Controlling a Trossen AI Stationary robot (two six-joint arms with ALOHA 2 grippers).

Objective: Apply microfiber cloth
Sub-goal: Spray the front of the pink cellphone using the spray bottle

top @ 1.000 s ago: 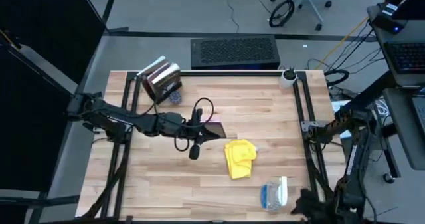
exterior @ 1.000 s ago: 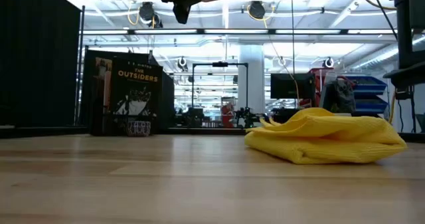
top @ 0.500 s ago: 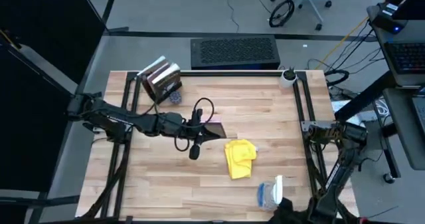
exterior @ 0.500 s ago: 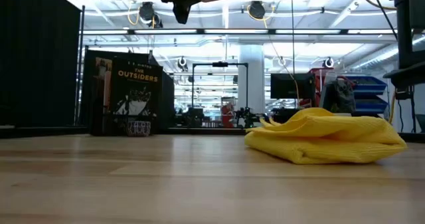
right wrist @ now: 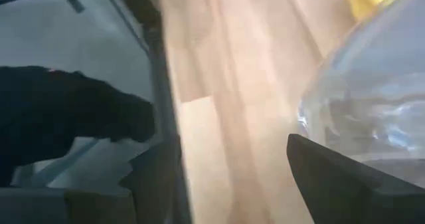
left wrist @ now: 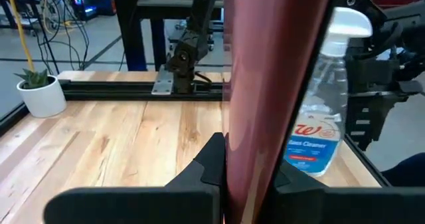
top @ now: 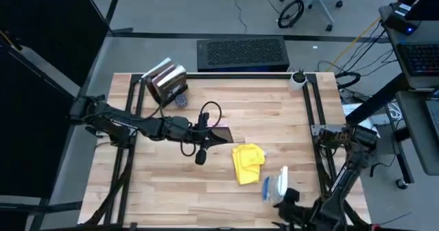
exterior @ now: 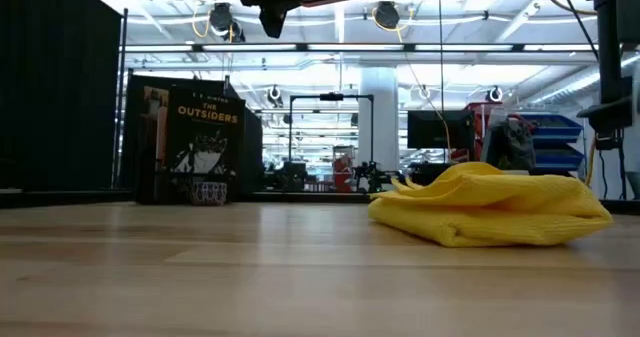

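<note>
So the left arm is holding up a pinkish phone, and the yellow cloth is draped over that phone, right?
Not quite. The left gripper does hold the pinkish phone upright, but the yellow microfiber cloth lies crumpled on the wooden table, apart from the phone, as the high view shows.

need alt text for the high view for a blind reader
Seen from above, the left gripper holds a dark phone upright mid-table beside a crumpled yellow cloth. The right gripper is open beside a spray bottle near the front edge; books stand at the back left.
</note>
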